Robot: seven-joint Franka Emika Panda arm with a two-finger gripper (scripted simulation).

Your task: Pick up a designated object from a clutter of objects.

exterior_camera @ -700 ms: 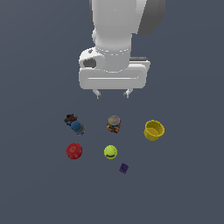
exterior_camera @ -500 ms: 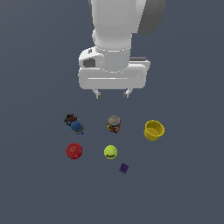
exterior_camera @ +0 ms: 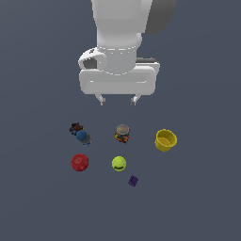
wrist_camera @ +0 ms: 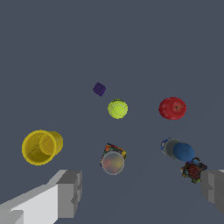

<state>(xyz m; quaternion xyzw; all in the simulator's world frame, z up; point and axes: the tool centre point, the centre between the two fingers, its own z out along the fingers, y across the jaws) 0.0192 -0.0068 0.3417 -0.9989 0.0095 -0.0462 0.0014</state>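
Note:
The designated object, a small clear jar with a grey-brown round lid and multicoloured contents, stands upright in the middle of the clutter of objects. My gripper hangs open well above the surface, a little behind the jar in the exterior view, with nothing between its fingers. In the wrist view the jar lies between the two fingertips but nearer one of them.
Around the jar lie a yellow cup, a yellow-green ball, a red apple, a tiny purple cube and a blue ball with dark multicoloured bits.

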